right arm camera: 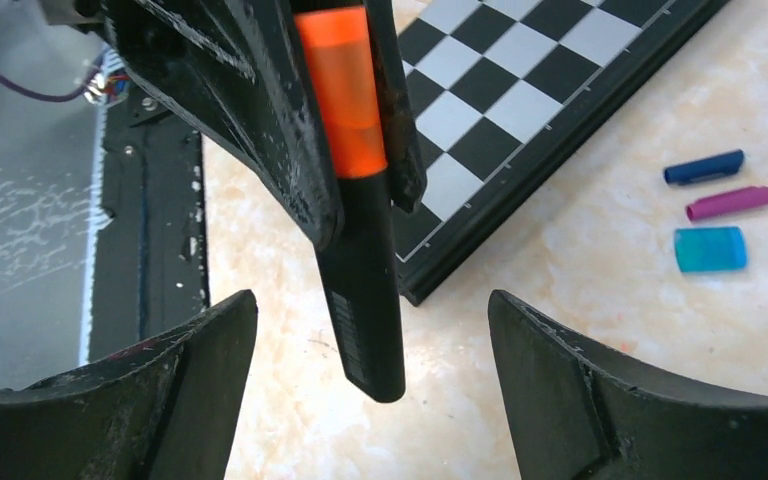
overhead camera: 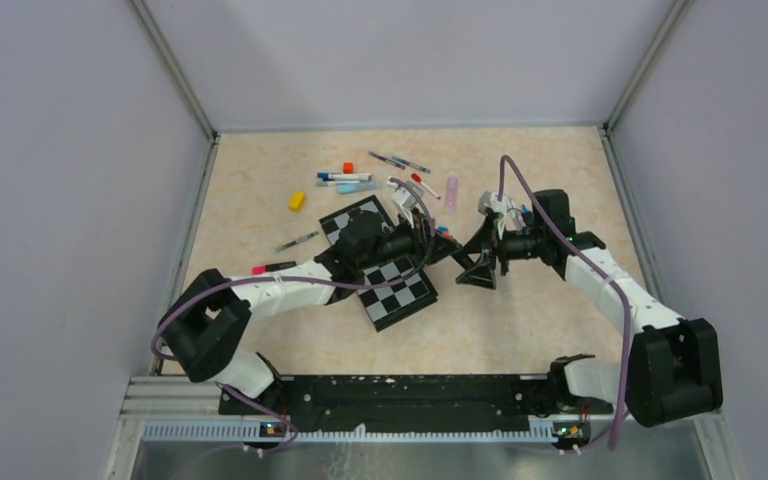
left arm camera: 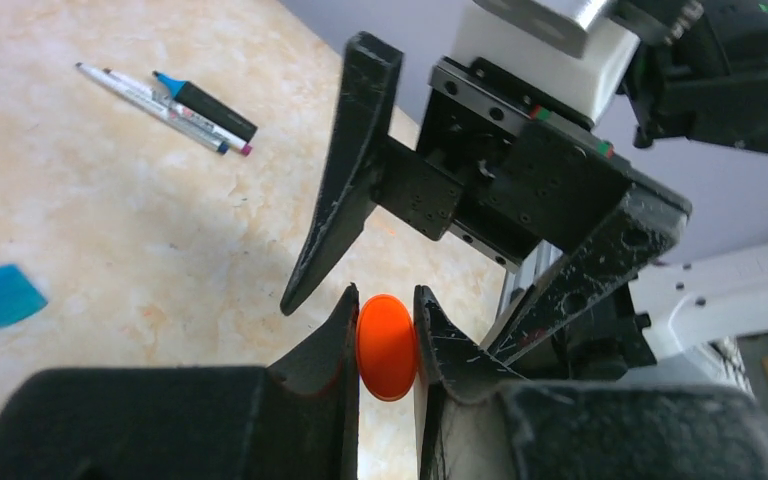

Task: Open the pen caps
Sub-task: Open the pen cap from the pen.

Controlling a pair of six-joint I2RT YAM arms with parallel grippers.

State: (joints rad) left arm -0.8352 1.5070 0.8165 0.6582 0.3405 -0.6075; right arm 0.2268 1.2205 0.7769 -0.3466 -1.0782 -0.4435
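Orange plastic, smooth and faintly see-through, marks the orange cap (right arm camera: 340, 90) that the left gripper (left arm camera: 386, 302) clamps between its two scuffed black fingers. The cap sits on the end of a matte black marker barrel (right arm camera: 365, 290), which juts out of that grip above the middle of the table (overhead camera: 260, 180).

We see the right gripper (overhead camera: 475, 268) facing it with its fingers spread wide. They stand on either side of the barrel and touch nothing.

Under the left arm lies a flat black-and-white checkerboard (right arm camera: 520, 100) with a raised dark rim, tilted to the table's edges. Just past its corner, three loose caps rest on the marbled beige surface in a short column: a dark blue cap (right arm camera: 704, 167), a purple cap (right arm camera: 730, 202) and a squat teal cap (right arm camera: 710, 249).

Toward the far edge lie slim white pens (left arm camera: 160, 108) and a black highlighter (left arm camera: 205, 105) with a blue tip, close together. A lilac highlighter (overhead camera: 451, 190) sits nearby, and a yellow block (overhead camera: 297, 200) and a small orange-red cube (overhead camera: 348, 167) lie further left.

Bare surface runs from the right arm to the right edge and its far corner. Grey walls close the table in on three sides.
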